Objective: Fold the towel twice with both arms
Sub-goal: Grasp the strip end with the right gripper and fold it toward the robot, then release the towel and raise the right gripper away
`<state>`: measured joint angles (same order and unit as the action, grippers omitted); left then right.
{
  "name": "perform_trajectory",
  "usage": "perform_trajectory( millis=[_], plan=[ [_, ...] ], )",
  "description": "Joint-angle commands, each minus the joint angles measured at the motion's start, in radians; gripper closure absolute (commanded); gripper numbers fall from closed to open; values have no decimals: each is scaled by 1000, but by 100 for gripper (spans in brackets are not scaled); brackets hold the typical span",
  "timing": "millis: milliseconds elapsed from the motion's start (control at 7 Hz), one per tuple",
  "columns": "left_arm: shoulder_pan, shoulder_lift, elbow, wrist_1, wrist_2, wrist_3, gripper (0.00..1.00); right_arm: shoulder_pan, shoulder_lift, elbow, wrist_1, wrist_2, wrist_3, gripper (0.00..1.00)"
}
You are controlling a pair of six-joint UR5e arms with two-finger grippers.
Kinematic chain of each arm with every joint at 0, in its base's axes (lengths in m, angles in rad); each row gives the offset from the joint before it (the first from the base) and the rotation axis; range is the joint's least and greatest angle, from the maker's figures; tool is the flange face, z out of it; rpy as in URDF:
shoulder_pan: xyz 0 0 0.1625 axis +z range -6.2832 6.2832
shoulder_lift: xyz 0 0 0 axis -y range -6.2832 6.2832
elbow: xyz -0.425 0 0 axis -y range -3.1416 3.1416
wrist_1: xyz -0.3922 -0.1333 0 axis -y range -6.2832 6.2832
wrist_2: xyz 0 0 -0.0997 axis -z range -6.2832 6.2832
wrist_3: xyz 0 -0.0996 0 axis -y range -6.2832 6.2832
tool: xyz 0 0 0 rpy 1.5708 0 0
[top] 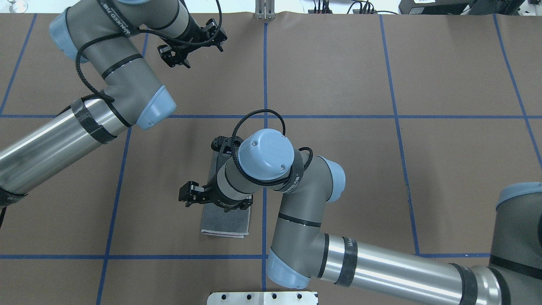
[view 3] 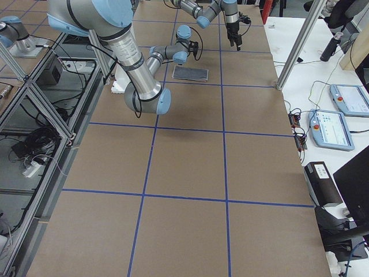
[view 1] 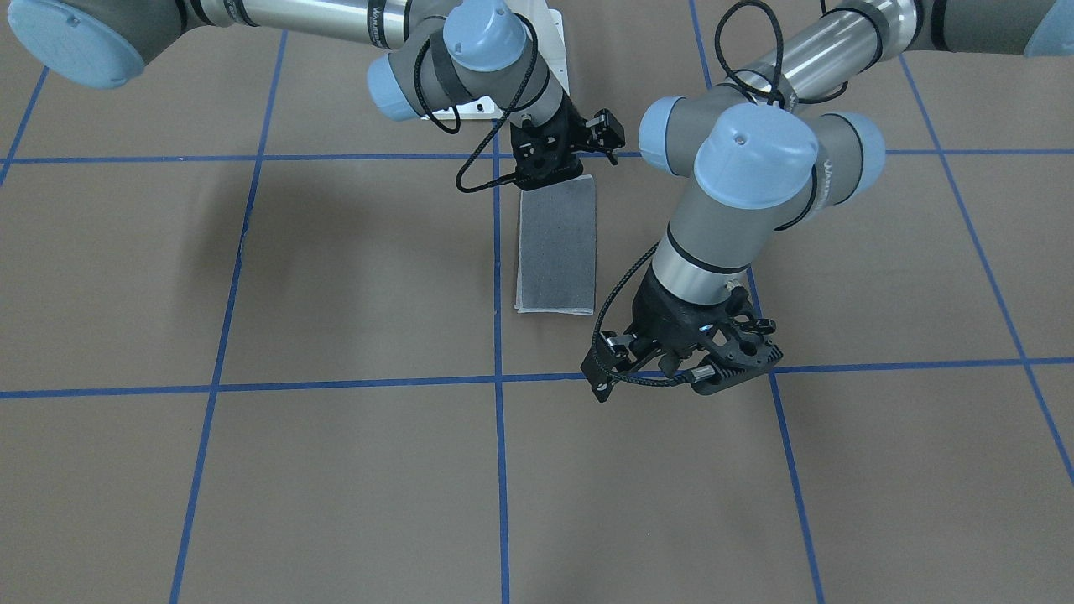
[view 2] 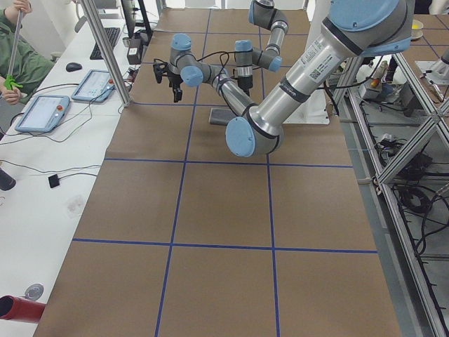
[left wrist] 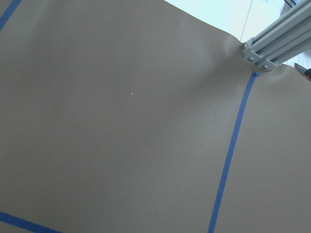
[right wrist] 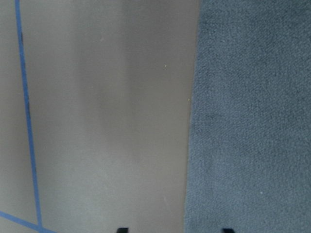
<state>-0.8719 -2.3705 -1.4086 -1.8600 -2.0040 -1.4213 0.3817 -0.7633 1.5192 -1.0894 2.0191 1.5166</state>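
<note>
The towel [view 1: 558, 243] lies flat as a narrow strip, dark grey face up, with a pale border at its end; it also shows in the overhead view [top: 226, 222]. My right gripper [view 1: 554, 168] hovers over the towel's end nearer the robot. Its wrist view shows the towel [right wrist: 252, 121] filling the right half, with two fingertips [right wrist: 122, 229] wide apart at the bottom edge, so it is open and empty. My left gripper [view 1: 730, 369] [top: 186, 48] hangs away from the towel over bare table near the far edge. It looks open and holds nothing.
Blue tape lines [top: 265, 84] divide the brown table. An aluminium post [left wrist: 274, 41] stands at the far edge. The white pedestal base [top: 262, 298] is at the near edge. Tablets [view 2: 42, 112] lie on the operators' side table.
</note>
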Motion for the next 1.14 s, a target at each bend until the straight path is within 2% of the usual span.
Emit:
perform_trajectory(
  millis=[0,143,429,714,857,1000],
  plan=[
    [-4,57,-15,-10,-24,19,0,127,-124,123,-36,68,-9,0],
    [4,101,-47,-27,-24,10,0,225,-172,134,-38,126,-19,0],
    [39,230,-113,-198,-27,-158,0,398,-250,124,-81,245,-239,0],
    [155,334,-255,-211,-13,-304,0,486,-254,121,-226,270,-456,0],
    [200,397,-327,-209,-3,-361,0,525,-255,116,-266,277,-531,0],
    [259,462,-408,-208,49,-399,0,548,-257,107,-277,294,-567,0]
  ],
)
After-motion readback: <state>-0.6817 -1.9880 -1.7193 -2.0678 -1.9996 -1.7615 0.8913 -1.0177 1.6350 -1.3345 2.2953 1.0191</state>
